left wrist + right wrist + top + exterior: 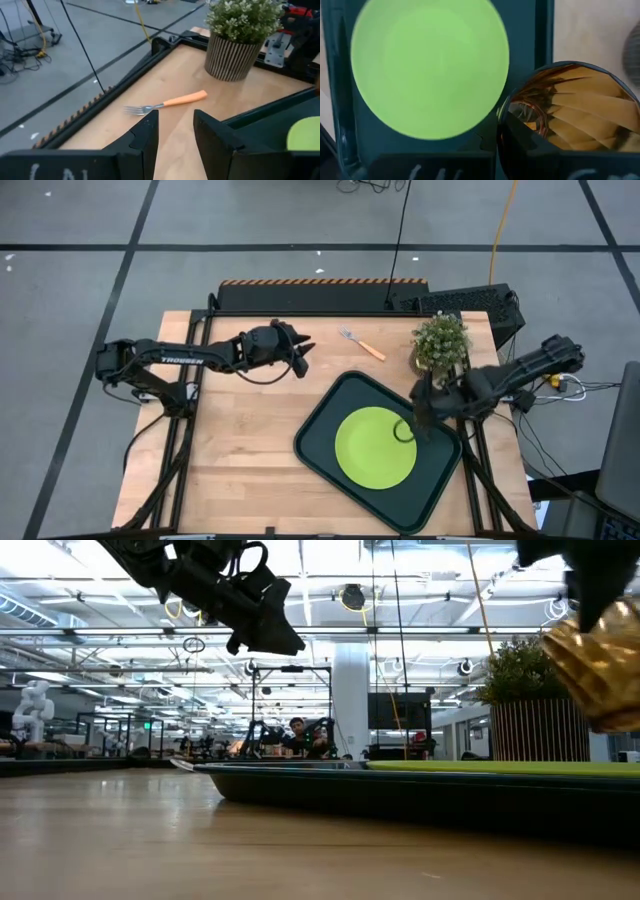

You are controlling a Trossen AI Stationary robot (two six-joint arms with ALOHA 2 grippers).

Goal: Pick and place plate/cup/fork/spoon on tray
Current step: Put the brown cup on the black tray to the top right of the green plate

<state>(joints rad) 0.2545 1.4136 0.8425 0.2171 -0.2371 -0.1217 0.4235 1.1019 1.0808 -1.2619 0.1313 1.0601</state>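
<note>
The lime-green plate (375,446) lies flat in the dark tray (325,425) on the table's near right part. My right gripper (410,428) is shut on the amber cup (570,115) above the tray's right side, beside the plate (430,65). The cup (595,670) hangs clear above the tray (400,785). The orange-handled fork (362,345) lies flat on the table beyond the tray. My left gripper (300,355) is open and empty, above the table just left of the fork (165,104). The spoon is out of view. My right gripper holds the cup by its rim (506,112), on the side toward the wrist, coming from the table's right. A dark finger (525,137) overlaps the rim; whether one finger is inside I cannot tell. The cup is lifted clear of the tray, slightly tilted.
A potted green plant (440,345) in a ribbed pot stands at the far right, close behind my right arm and next to the fork's handle. Bare wood lies left of the tray. The table's far edge has a striped strip (320,282).
</note>
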